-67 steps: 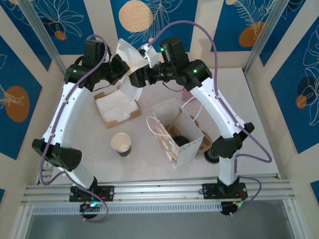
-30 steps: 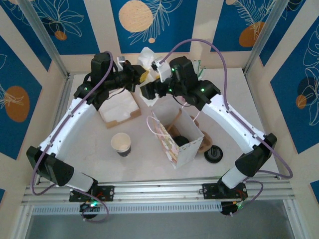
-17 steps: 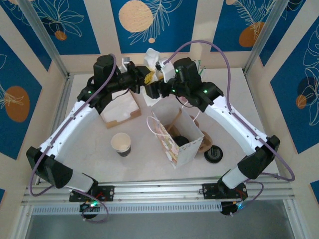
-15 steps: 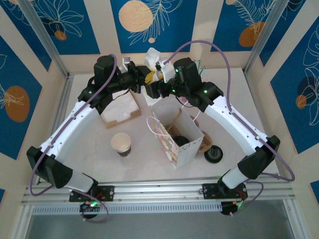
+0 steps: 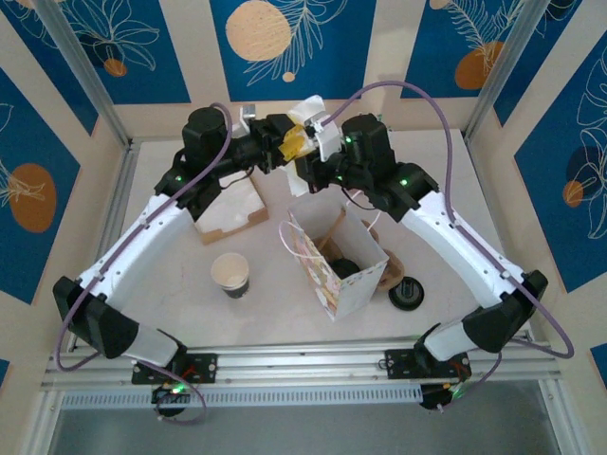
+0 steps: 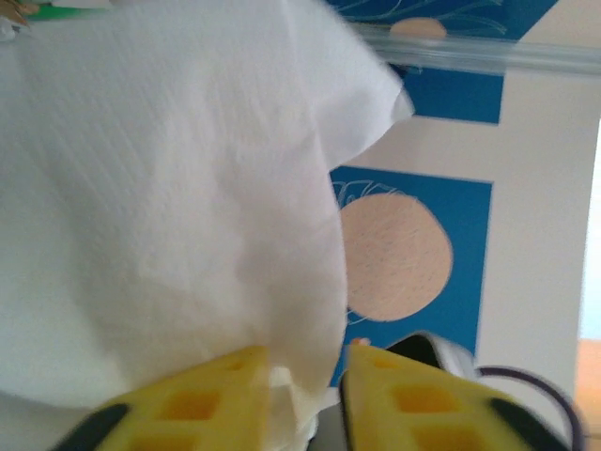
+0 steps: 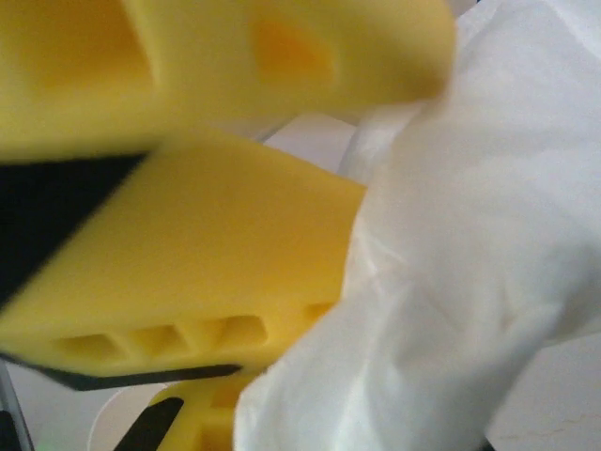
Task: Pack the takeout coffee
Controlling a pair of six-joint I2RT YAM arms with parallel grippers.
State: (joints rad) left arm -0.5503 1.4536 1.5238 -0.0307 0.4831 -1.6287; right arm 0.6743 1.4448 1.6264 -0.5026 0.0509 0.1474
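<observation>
A dark round-topped cup, apparently the takeout coffee, sits inside the open patterned paper bag. Both grippers meet high above the table's back, well away from it. My right gripper is shut on a white napkin. My left gripper faces it from the left. In the left wrist view the napkin hangs between the left gripper's yellow fingers, which stand apart. In the right wrist view the napkin lies against blurred yellow fingers.
A cardboard tray of napkins lies under the left arm. A lidless cup with a white inside stands left of the bag. A loose black lid and a brown piece lie right of the bag.
The left gripper rose and the right gripper sank at the napkin. The right gripper closed on the napkin; the left gripper's fingers parted from it.
</observation>
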